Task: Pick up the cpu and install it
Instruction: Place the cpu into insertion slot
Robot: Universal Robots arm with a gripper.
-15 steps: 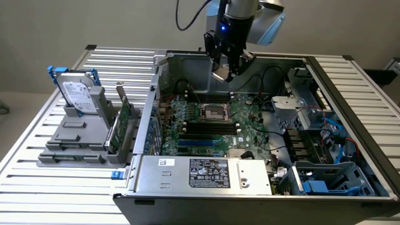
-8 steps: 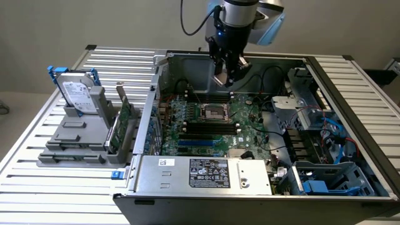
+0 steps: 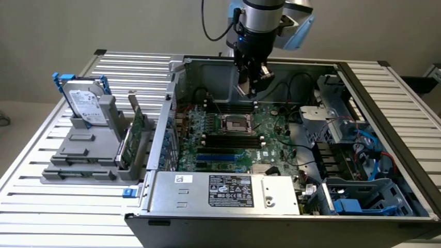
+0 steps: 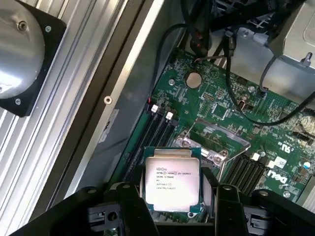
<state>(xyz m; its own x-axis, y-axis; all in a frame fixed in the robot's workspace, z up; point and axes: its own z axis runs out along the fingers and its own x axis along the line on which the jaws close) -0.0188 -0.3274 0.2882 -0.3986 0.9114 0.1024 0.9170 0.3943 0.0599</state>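
An open computer case [image 3: 206, 199] lies on a slatted metal table [image 3: 41, 155], with its green circuit board [image 3: 276, 147] facing up. Near the middle of the board sits the socket [image 3: 238, 124], a dark square inside a metal frame. Its centre looks bare.

The robot arm reaches down into the case from above. Its gripper [image 3: 251, 87] hangs over the board just behind the socket, on the side toward the case's back wall, and is clear of the board.

In the wrist view the gripper [image 4: 174, 209] is closed on the cpu [image 4: 172, 179]. The two black fingers [image 4: 132, 204] press on opposite edges of the small square chip. The chip is held flat with its printed silver top facing up. This is probably so that its underside meets the socket squarely, and the edge grip keeps the fingers off the faces.

From here the socket [image 4: 216, 142] shows just beyond the chip, not yet beneath it. Its frame seems swung open, apparently to leave room for the chip. Black memory slots [image 4: 157, 132] run alongside the socket, and a round coin battery [image 4: 193, 79] sits further up the board.

Well away from the socket, outside the case, a hard drive [image 3: 86, 106] stands upright in a grey holder [image 3: 76, 155] — untouched.
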